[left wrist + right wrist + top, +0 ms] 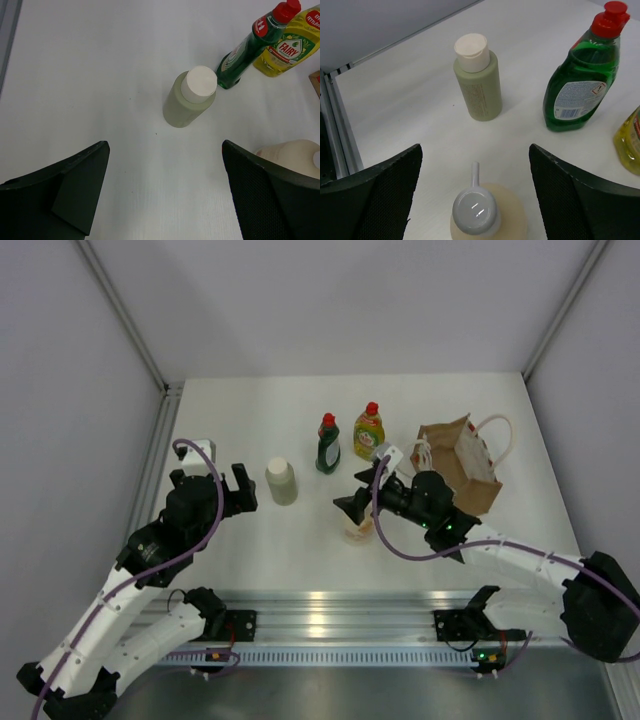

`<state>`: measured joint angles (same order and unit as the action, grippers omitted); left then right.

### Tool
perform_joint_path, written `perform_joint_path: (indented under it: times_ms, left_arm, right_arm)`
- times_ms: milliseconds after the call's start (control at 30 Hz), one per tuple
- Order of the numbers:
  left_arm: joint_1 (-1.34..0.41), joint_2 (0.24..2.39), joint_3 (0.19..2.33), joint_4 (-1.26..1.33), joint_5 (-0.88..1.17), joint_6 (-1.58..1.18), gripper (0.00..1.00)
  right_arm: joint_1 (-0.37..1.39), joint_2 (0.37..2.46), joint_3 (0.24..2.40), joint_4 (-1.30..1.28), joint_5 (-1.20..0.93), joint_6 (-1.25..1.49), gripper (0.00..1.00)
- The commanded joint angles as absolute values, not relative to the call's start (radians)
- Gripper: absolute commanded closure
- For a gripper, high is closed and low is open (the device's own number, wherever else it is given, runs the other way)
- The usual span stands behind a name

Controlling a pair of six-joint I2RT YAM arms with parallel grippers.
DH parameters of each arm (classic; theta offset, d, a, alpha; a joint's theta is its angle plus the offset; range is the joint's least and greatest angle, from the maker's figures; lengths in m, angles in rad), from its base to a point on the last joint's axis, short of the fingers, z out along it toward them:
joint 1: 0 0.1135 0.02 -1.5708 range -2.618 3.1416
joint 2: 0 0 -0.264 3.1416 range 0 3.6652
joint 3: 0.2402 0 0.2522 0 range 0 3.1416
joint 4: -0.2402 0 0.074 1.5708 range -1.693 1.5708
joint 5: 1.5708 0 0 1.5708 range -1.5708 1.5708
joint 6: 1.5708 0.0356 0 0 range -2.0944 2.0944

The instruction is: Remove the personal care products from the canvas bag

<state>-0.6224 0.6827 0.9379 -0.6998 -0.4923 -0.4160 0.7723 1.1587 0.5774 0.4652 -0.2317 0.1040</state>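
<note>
All four bottles stand upright on the white table, outside the canvas bag (pixel 462 462). The cream cylinder (pixel 282 481) is left of the dark green bottle (pixel 328 443) and the yellow-green bottle (pixel 369 431). The peach pump bottle (pixel 358 528) stands in front of them. My right gripper (pixel 358 503) is open just above it, jaws wide on either side of the white pump (pixel 476 210), not touching. My left gripper (pixel 238 490) is open and empty, just left of the cream cylinder (pixel 190 97), which also shows in the right wrist view (pixel 477 80).
The bag stands at the right rear with its white rope handles (pixel 497 430) up. A metal rail (pixel 330 610) runs along the table's near edge. Grey walls close in the sides and back.
</note>
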Motion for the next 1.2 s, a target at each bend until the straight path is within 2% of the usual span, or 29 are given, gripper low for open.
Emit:
perform_joint_path:
  times_ms: [0,200,400,700,1167]
  left_arm:
    - [-0.617,0.678,0.933,-0.650,-0.525,-0.403,0.02]
    - [-0.591,0.678,0.933,-0.652,-0.537,-0.407,0.02]
    - [-0.557,0.676,0.933,-0.650,-0.545,-0.408,0.02]
    - [-0.526,0.666,0.927,-0.652,-0.592,-0.411,0.02]
    - [-0.508,0.548,0.833,-0.641,-0.713,-0.406,0.02]
  right_arm:
    - [0.792,1.065,0.649,0.448,-0.181,0.069,0.16]
    - [0.792,0.979,0.776,0.128,0.293,0.090,0.06]
    - [0.793,0.902,0.815,-0.106,0.552,0.123,0.01]
    - [0.792,0.755,0.839,-0.383,0.753,0.161,0.00]
    - [0.792,0.543,0.904,-0.670,0.857,0.239,0.00]
